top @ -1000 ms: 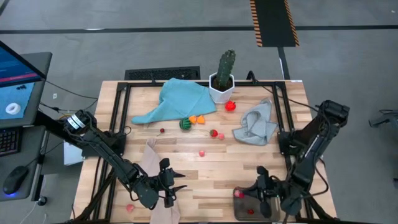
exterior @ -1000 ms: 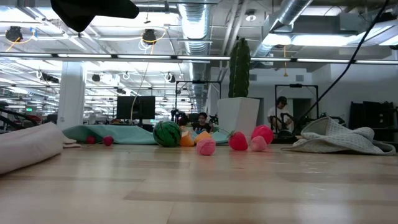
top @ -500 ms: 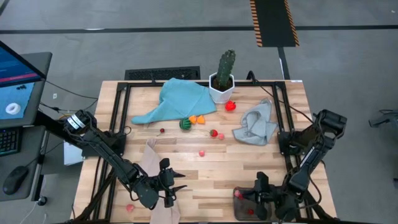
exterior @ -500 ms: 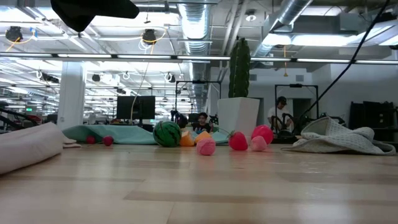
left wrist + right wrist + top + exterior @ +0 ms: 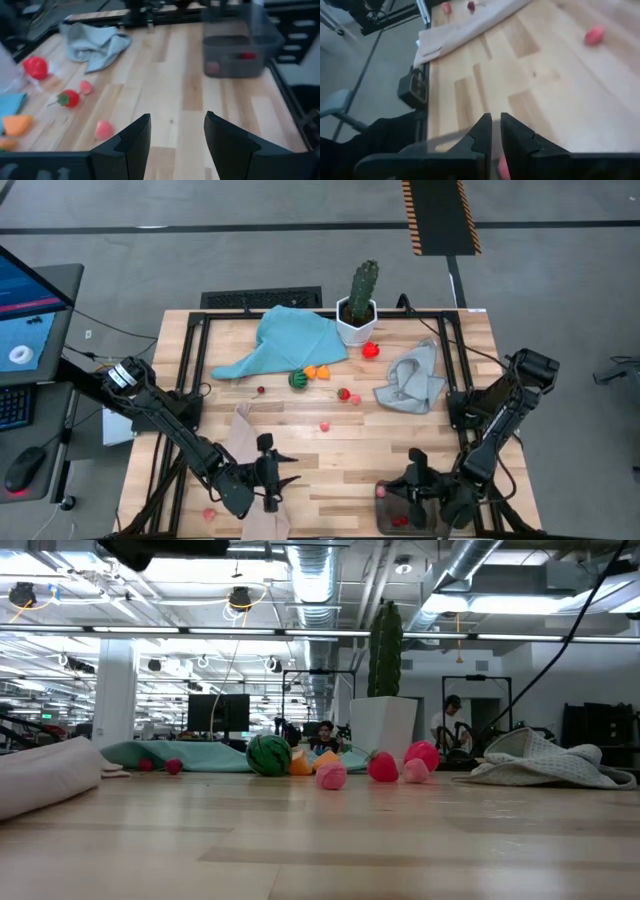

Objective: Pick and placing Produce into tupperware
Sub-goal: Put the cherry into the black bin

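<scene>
Two red pieces point(image 5: 228, 61) in the tupperware point(image 5: 238, 45); left jaws apart, right jaws' state unclear

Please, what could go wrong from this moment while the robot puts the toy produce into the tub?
1. The tupperware sits near the edge of the table, under the right gripper; a bump might push it off.
2. The loose pink piece mid-table looks round and may roll when grasped.
3. The orange pieces lie beside the blue cloth, which a gripper could snag.
</scene>
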Motion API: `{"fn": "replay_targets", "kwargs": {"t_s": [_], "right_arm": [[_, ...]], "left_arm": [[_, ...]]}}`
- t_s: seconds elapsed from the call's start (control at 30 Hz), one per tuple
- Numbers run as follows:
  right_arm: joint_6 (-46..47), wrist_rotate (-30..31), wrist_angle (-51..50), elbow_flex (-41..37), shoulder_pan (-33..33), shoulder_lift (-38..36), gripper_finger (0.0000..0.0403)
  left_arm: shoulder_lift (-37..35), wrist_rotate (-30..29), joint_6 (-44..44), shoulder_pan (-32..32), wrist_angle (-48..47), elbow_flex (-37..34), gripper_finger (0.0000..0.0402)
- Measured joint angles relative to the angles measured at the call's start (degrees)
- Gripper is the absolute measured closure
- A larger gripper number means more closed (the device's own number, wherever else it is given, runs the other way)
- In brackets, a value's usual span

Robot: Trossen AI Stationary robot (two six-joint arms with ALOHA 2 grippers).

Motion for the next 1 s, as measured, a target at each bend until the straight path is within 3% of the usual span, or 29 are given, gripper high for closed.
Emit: {"fn": "replay_targets", "kwargs": {"t_s": [0.1, 0.27, 0.33, 0.47, 0.53, 0.8, 1.0], "right_arm": [[-3.8, 0.1, 0.2, 0.0, -2.2, -0.9, 0.0339], [-11.2, -0.2, 3.8, 0.0, -5.9, -1.1, 0.0339], [-13.8, -0.2, 5.4, 0.0, -7.2, -1.1, 0.0339], [-19.9, -0.4, 9.6, 0.0, -9.2, -1.1, 0.0339], [-22.9, -0.4, 11.7, 0.0, -9.7, -1.1, 0.0339], [-28.5, -0.6, 14.0, 0.0, -10.3, -1.0, 0.0339], [-32.1, -0.6, 17.0, 0.0, -12.6, -1.0, 0.0339]], "left_arm": [[0.0, 6.1, 6.1, -0.8, 3.7, 0.0, 0.0228], [0.0, 29.1, 16.9, 0.2, 14.1, 0.0, 0.0228], [-0.1, 32.6, 18.4, 1.4, 14.1, 0.0, 0.0228], [-2.7, 27.0, 16.6, 4.6, 9.9, -2.7, 0.0228], [-5.6, 26.9, 14.2, 6.3, 10.0, -6.9, 0.0228], [-28.4, 26.5, 10.0, 4.9, 31.8, -32.8, 0.0228], [-43.8, 22.0, 5.8, 0.9, 37.9, -46.1, 0.0228]]}}
